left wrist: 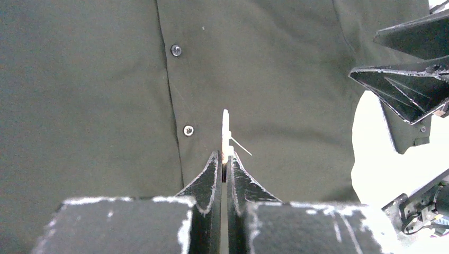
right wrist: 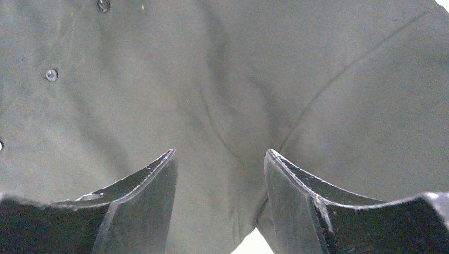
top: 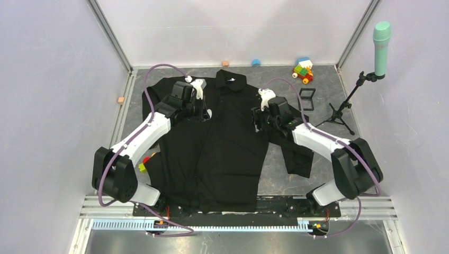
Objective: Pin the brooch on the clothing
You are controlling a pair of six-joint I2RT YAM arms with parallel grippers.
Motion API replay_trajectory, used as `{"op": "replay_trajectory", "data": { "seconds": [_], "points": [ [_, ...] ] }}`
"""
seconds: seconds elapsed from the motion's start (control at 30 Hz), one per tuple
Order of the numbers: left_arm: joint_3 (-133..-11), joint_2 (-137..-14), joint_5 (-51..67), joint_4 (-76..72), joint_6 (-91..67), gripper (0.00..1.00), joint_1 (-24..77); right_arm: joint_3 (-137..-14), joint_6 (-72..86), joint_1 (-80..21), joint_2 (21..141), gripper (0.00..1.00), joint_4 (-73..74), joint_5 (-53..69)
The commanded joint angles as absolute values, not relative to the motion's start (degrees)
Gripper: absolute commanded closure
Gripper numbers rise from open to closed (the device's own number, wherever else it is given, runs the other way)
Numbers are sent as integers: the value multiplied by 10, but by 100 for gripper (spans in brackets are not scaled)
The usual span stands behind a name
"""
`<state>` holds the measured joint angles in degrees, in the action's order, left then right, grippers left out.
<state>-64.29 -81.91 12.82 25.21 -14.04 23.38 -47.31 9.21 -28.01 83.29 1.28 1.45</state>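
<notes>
One black shirt point(top: 227, 153) lies spread out, its one white collar label point(top: 231, 78) too small to read. One brooch point(left wrist: 225, 132) stands edge-on, pinched in the left gripper point(left wrist: 224, 159) near two buttons point(left wrist: 188, 129); the right gripper point(right wrist: 221, 153) gapes empty

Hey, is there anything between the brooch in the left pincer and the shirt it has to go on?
Nothing visible does. The left pincer grips the brooch edge-on over the front of the shirt, beside the buttons. The right pincer is open and off to one side, clear of that path.
</notes>
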Motion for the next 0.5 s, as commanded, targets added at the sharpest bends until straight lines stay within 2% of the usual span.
{"op": "replay_trajectory", "data": {
  "seconds": [0.0,0.17,0.37,0.47],
  "points": [
    [-659,-846,108,237,-196,98,237,-534,116,-283,871,35,-49,34],
    [-688,-876,134,269,-308,98,239,-578,123,-295,901,41,-53,40],
    [-728,-941,131,339,-308,98,247,-674,89,-300,1004,48,9,50],
    [-744,-963,123,334,-300,98,264,-681,67,-305,1027,48,9,23]
  ]
}}
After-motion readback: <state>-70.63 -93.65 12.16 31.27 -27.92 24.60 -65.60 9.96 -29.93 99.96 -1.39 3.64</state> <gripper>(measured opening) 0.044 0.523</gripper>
